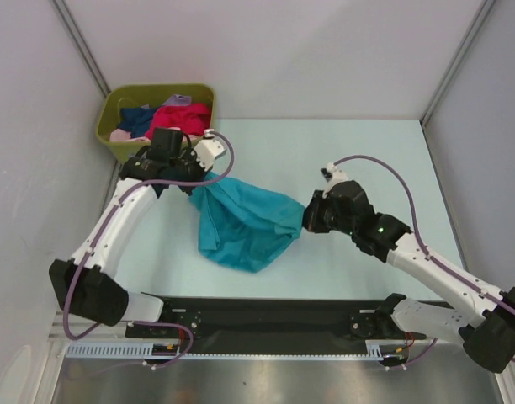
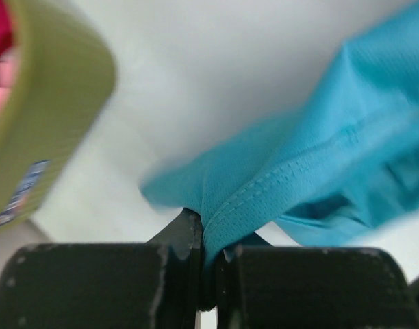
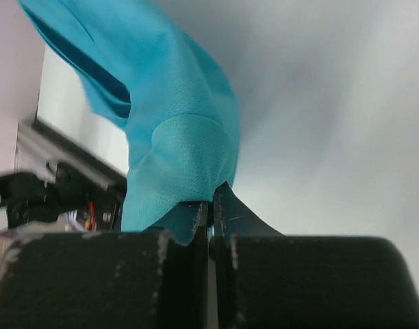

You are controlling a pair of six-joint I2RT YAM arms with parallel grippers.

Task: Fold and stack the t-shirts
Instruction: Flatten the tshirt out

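A teal-blue t-shirt (image 1: 243, 222) hangs stretched between my two grippers above the middle of the table, its lower part sagging down. My left gripper (image 1: 196, 184) is shut on its left end; the left wrist view shows a hemmed fold of the teal-blue t-shirt (image 2: 312, 164) pinched between the jaws of the left gripper (image 2: 211, 236). My right gripper (image 1: 306, 215) is shut on the right end, and the teal-blue t-shirt (image 3: 175, 137) rises from the closed jaws of the right gripper (image 3: 211, 205). More t-shirts, magenta-red (image 1: 180, 116), navy (image 1: 138, 120) and pale pink (image 1: 121, 135), lie bunched in the bin.
An olive-green plastic bin (image 1: 148, 91) stands at the back left corner, just behind the left gripper; its wall, the bin (image 2: 48, 116), fills the left of the left wrist view. White walls enclose the pale table (image 1: 367, 156). A black rail (image 1: 266, 324) runs along the near edge.
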